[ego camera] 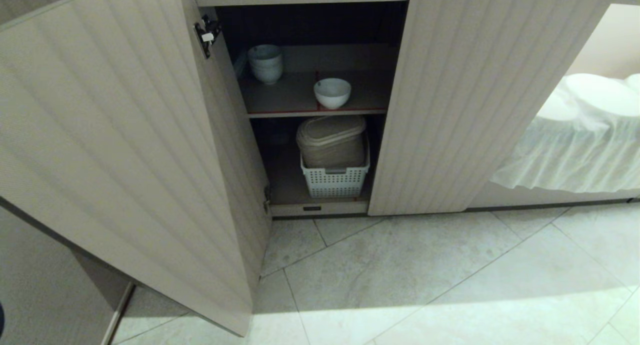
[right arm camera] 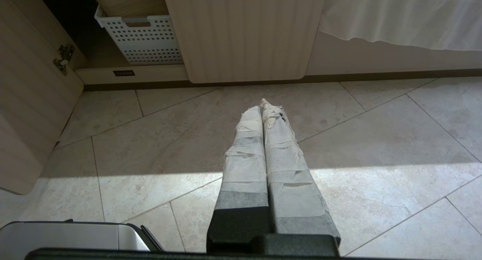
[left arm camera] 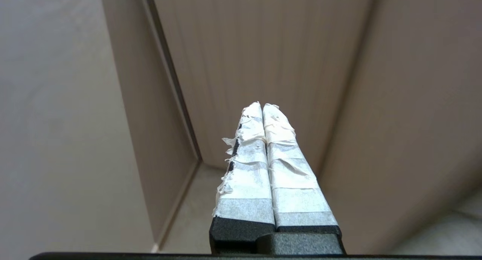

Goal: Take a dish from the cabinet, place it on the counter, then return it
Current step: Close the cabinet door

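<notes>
The opening reach is in hand: the dish (ego camera: 332,92) sits untouched on the cabinet (ego camera: 440,110) shelf. The left end effector (left arm camera: 263,106), pressed closed and empty beside the door, must open first; the right end effector (right arm camera: 262,103) hangs closed over the floor.

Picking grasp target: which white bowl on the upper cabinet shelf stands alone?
The single white bowl near the shelf's red-taped front edge; the others form a stack of bowls at the back left.
</notes>
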Controlling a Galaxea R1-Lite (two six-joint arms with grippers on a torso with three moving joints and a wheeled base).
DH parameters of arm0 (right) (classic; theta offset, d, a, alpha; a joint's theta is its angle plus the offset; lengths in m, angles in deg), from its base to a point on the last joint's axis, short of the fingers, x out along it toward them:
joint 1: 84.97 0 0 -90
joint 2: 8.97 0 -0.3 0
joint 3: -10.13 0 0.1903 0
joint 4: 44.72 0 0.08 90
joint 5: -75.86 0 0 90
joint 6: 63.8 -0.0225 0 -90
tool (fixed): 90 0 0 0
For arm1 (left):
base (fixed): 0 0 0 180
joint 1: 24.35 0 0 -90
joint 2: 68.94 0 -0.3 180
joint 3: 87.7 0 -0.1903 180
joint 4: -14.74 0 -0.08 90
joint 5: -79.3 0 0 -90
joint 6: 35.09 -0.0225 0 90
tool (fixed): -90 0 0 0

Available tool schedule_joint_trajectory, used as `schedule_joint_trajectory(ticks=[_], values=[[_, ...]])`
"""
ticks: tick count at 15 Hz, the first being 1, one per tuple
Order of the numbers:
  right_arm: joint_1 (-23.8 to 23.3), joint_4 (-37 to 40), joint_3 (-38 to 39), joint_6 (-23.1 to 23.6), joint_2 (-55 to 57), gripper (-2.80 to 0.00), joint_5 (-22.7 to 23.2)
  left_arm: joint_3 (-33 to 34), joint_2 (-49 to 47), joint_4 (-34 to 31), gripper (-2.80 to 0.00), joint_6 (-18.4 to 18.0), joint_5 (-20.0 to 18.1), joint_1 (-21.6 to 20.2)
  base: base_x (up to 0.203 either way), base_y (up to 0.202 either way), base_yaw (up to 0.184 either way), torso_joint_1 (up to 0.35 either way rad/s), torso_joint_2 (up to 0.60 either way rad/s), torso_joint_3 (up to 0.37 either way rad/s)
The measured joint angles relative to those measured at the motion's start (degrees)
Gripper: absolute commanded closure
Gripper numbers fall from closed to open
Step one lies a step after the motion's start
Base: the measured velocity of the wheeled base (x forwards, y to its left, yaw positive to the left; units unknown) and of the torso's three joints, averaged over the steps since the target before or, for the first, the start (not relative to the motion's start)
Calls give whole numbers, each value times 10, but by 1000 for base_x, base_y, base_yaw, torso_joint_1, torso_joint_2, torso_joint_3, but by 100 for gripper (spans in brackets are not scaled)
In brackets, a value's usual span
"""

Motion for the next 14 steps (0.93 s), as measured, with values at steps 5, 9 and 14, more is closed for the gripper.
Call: schedule_joint_trajectory(ticks=[5, 9, 14], values=[[0, 0, 0, 0, 0, 0, 0, -22, -183, 237, 0, 11, -32, -38, 0, 0, 0, 0, 0, 0], [0, 0, 0, 0, 0, 0, 0, -29, -228, 276, 0, 41, -207, -160, 0, 0, 0, 0, 0, 0], [0, 0, 0, 0, 0, 0, 0, -32, -235, 282, 0, 110, -496, -386, 0, 0, 0, 0, 0, 0]])
